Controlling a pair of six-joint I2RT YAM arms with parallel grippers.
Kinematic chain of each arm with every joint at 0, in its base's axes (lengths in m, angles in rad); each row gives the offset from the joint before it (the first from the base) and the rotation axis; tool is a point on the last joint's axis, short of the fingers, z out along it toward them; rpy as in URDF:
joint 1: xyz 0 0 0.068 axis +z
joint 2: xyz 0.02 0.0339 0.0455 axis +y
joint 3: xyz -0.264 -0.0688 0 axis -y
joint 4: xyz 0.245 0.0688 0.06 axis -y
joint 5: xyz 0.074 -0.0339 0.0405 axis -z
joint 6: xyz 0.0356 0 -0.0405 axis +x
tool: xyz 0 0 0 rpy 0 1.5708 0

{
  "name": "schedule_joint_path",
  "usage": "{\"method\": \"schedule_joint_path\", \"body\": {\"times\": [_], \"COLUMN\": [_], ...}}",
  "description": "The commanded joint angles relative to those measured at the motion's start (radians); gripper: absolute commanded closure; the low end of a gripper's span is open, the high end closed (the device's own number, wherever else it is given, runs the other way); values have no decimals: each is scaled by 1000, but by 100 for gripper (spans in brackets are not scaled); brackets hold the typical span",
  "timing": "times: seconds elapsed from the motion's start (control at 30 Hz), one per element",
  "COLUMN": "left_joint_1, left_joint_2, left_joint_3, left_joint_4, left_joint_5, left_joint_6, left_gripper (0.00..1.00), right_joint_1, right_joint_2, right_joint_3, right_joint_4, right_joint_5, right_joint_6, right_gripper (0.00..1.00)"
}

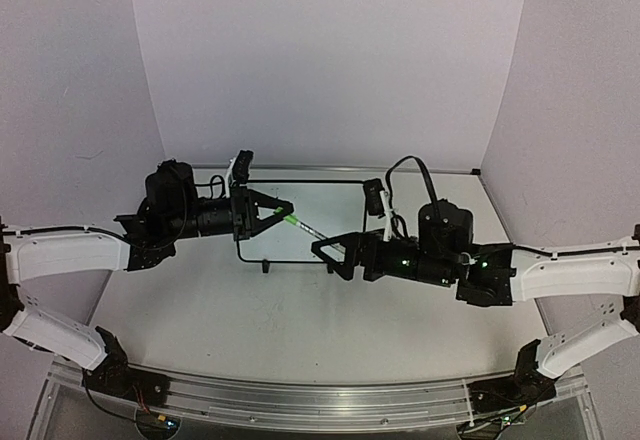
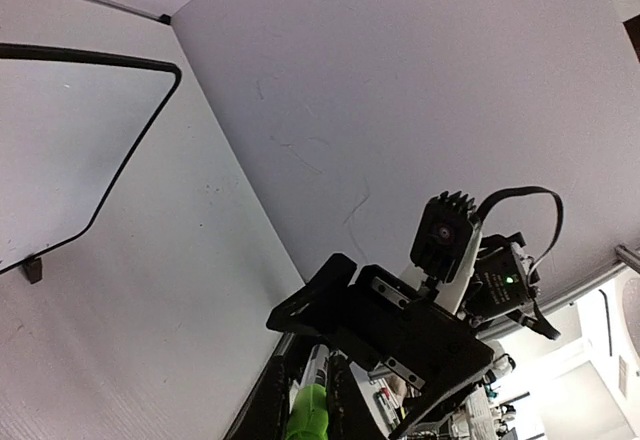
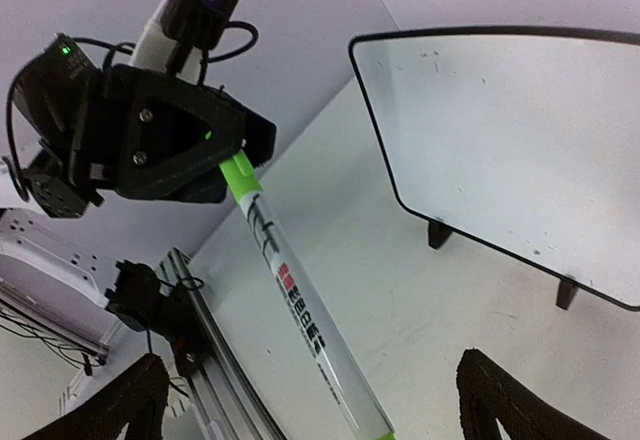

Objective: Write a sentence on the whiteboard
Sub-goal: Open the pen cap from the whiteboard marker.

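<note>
The whiteboard (image 1: 335, 203) lies at the table's back, white with a thin black frame. It also shows in the left wrist view (image 2: 60, 130) and the right wrist view (image 3: 500, 120). No green sentence shows on its face, only a few specks. A clear marker (image 1: 312, 230) with a green cap hangs in the air over the board's near edge. My left gripper (image 1: 287, 212) is shut on the green cap (image 2: 308, 415). The marker's barrel (image 3: 300, 290) runs back between the wide-apart fingers of my open right gripper (image 1: 330, 250), touching neither finger.
The board's two small black feet (image 3: 438, 232) point toward the near edge. An aluminium rail (image 1: 320, 395) runs along the table's near edge. Pale walls close in the back and both sides.
</note>
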Motion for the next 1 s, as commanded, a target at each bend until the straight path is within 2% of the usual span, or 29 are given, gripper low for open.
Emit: {"method": "schedule_joint_path", "body": {"times": [0.0, 0.2, 0.37, 0.97], "left_joint_1": [1, 1, 1, 1], "left_joint_2": [-38, -101, -143, -189], "left_joint_3": [0, -9, -34, -73], "left_joint_4": [176, 112, 99, 94], "left_joint_5": [88, 78, 53, 27], "left_joint_6": [-43, 8, 24, 52], "left_gripper": [100, 100, 100, 100], "right_joint_1": [0, 0, 0, 0], "right_joint_2": [46, 114, 149, 174], "right_joint_3": [-3, 38, 68, 82], "right_joint_4": [344, 471, 518, 631], "right_joint_5": [-100, -220, -260, -274], "right_joint_6": [112, 143, 161, 179], "right_gripper": [6, 17, 26, 42]}}
